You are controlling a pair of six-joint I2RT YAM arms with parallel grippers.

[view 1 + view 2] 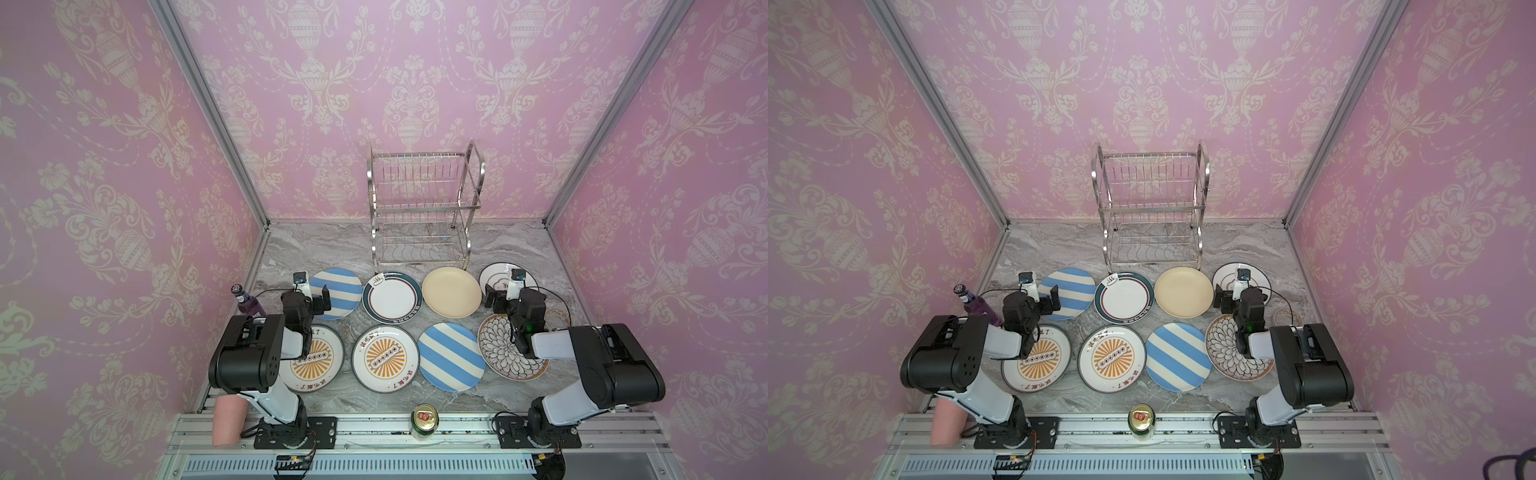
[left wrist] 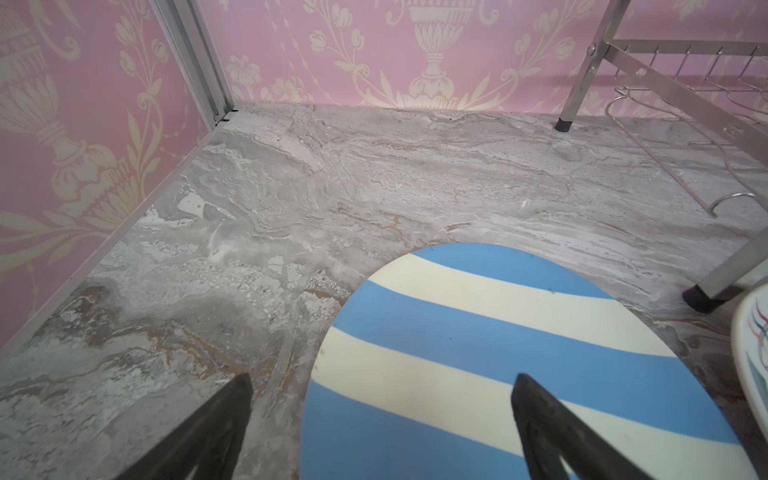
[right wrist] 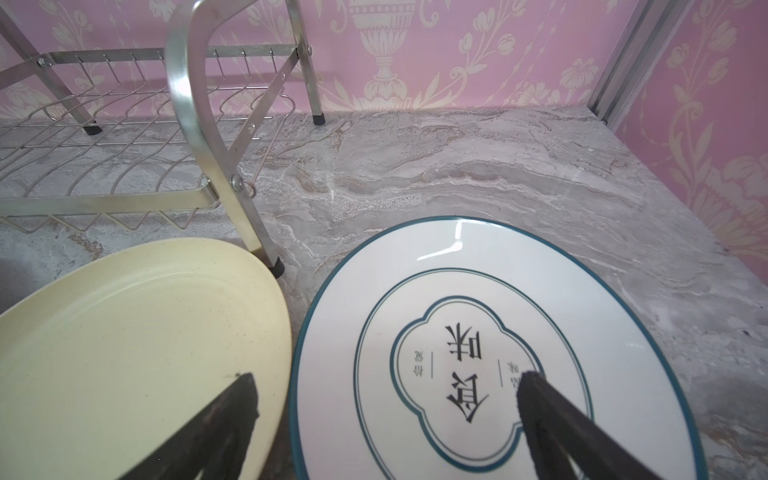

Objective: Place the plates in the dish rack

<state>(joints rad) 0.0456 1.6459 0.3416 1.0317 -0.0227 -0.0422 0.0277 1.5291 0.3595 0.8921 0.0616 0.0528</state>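
Toward the rear of the marble table (image 1: 316, 249), showing the dish rack (image 1: 428, 206) standing upright, both wire shelves bare. Showing all eight plates (image 1: 384, 357) lying flat in two rows just before it. Holding the left gripper (image 2: 382, 376) spread wide, straddling the edge of the rear blue-striped plate (image 2: 498, 332), gripping nothing. Holding the right gripper (image 3: 385, 375) likewise released, spanning the gap between cream plate (image 3: 124, 340) and black-lined plate (image 3: 457, 270).

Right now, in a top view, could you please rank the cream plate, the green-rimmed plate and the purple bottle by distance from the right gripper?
1. cream plate, just beside the right gripper.
2. green-rimmed plate, middle of the back row.
3. purple bottle, far left edge.
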